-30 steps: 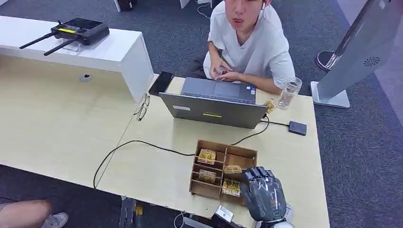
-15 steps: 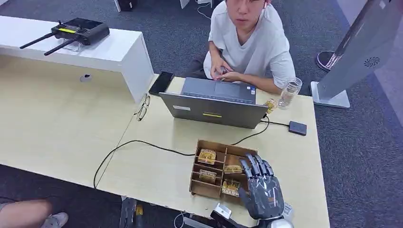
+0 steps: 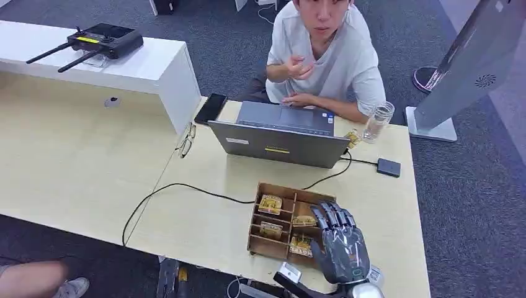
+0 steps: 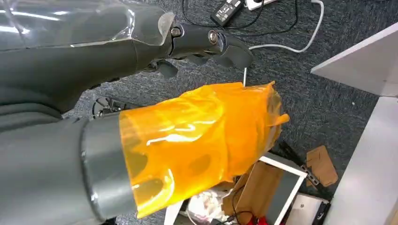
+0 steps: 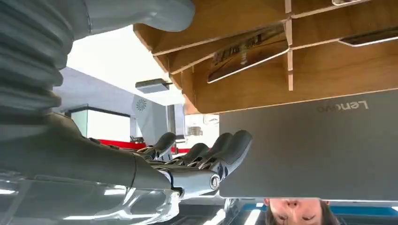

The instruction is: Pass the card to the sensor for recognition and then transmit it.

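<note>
The right hand (image 3: pixel 340 248) hovers, fingers (image 5: pixel 220 150) apart and empty, over the 3 o'clock side of the brown wooden compartment box (image 3: pixel 263 246) on the pale counter (image 3: pixel 205 217). Yellow-printed cards (image 3: pixel 270 204) lie in its compartments. The left hand (image 4: pixel 197 42) hangs above the floor, fingers curled, empty.

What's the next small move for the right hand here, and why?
Probably lower the right hand toward the card in the near compartment of the wooden box and pinch it. The hand hovers over the box's right side with fingers spread and nothing in it, so no card is ready yet for the sensor.
</note>
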Robot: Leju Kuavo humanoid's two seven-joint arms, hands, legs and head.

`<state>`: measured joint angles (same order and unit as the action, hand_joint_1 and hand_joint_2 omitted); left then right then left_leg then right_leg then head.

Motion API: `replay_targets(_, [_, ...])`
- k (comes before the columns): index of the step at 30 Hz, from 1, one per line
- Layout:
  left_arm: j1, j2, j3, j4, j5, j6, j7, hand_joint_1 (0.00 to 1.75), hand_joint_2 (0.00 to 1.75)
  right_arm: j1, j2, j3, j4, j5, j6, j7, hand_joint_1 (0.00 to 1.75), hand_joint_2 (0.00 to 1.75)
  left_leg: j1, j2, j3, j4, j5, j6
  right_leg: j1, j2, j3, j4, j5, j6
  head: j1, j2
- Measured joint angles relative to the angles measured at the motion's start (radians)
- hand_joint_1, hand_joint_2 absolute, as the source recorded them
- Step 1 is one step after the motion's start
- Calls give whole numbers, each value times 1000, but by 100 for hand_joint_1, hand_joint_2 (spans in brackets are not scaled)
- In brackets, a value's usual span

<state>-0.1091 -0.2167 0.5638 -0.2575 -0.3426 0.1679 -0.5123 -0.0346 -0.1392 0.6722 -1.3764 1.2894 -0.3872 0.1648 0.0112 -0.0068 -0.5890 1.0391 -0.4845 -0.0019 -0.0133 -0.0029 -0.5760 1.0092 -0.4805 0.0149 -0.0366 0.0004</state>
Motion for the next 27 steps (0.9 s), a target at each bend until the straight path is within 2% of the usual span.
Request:
replay_targets(13, [0,0,-10,0,-3,-9,10,0,0,-29,22,5,31,-3,21,0,45,175,0,-2,0,0,1,0,0,-2,1,0,0,0,0,0])
replay_targets(15, [0,0,-11,0,-3,-11,10,0,0,-36,28,7,43,-7,22,0,42,175,0,-2,0,0,1,0,0,-3,1,0,0,0,0,0])
replay_targets(19, [0,0,-14,0,-4,-12,11,0,0,-46,35,8,63,-14,25,0,47,175,0,-4,0,0,1,0,0,-3,1,0,0,0,0,0])
replay_targets(21, [0,0,-14,0,-5,-13,11,0,0,-51,39,8,73,-16,26,5,56,175,0,-4,0,0,1,0,0,-4,1,0,0,0,0,0])
replay_targets(27, [0,0,-15,0,-5,-15,13,0,0,-55,45,8,92,-18,29,6,56,175,0,-4,0,0,1,0,0,-4,1,0,0,0,0,0])
